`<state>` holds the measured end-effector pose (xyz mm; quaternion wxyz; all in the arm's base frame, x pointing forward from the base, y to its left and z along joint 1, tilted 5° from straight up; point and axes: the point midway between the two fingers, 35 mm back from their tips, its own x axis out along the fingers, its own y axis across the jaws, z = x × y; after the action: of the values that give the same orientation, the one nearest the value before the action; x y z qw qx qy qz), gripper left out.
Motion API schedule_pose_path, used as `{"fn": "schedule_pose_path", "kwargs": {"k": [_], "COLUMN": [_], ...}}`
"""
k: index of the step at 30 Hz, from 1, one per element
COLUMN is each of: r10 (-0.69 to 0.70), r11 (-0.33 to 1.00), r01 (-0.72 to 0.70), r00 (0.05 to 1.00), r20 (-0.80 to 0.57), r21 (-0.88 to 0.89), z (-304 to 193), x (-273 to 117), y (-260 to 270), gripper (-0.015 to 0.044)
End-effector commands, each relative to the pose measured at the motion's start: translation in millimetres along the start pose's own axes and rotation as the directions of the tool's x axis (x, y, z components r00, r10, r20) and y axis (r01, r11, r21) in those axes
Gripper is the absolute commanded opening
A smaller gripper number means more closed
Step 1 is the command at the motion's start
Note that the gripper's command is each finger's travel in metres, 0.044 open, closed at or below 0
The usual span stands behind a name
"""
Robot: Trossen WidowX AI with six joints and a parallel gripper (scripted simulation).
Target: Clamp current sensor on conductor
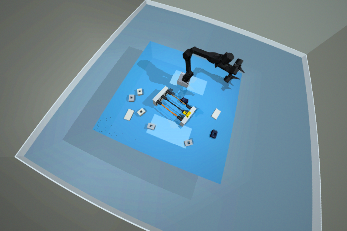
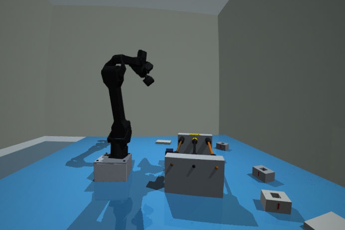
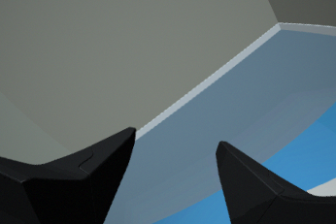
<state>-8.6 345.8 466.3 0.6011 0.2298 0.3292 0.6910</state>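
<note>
Landmark: rack of two white end blocks (image 1: 160, 95) (image 2: 194, 175) carrying two orange conductors and a black one between. Yellow label on one end block, wording too small to read. Black parallel-jaw gripper (image 1: 241, 75) (image 2: 148, 73) (image 3: 177, 141) raised well apart from rack, fingers spread, nothing between. Small dark navy block (image 1: 183, 99) (image 2: 169, 151) beside rack, arm side; navy block with an opening (image 1: 213, 134) farther out, past rack's labelled end. Cannot tell which is the sensor.
</note>
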Motion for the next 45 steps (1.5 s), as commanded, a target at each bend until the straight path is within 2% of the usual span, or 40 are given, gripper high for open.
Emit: {"fn": "schedule_pose_path", "kwargs": {"k": [1, 7, 14, 19, 25, 32, 34, 42, 45], "r10": [-0.005, -0.183, -0.397, -0.52, -0.619, -0.648, -0.643, -0.642, -0.727], "r11": [1.0, 0.972, 0.839, 0.671, 0.399, 0.02, -0.052, -0.061, -0.021], "r01": [0.006, 0.211, 0.523, 0.732, 0.917, 0.989, 0.983, 0.982, 0.991], "r00": [1.0, 0.955, 0.774, 0.575, 0.281, -0.097, -0.167, -0.175, -0.107], "r20": [0.007, 0.234, 0.493, 0.632, 0.734, 0.755, 0.748, 0.746, 0.678], "r21": [-0.004, -0.102, -0.147, -0.114, -0.015, 0.145, 0.175, 0.179, 0.133], "z": [1.7, 52.3, 100.9, 117.9, 116.1, 83.2, 73.7, 72.5, 76.8], "x": [-0.4, -26.5, -94.5, -160.9, -252.2, -362.4, -381.7, -384.0, -367.5], "y": [-2.3, -76.5, -165.9, -219.9, -269.3, -301.3, -304.1, -304.3, -323.9], "gripper": [0.0284, 0.044, 0.044, 0.044, 0.044, 0.044, 0.044, 0.044, 0.044]}}
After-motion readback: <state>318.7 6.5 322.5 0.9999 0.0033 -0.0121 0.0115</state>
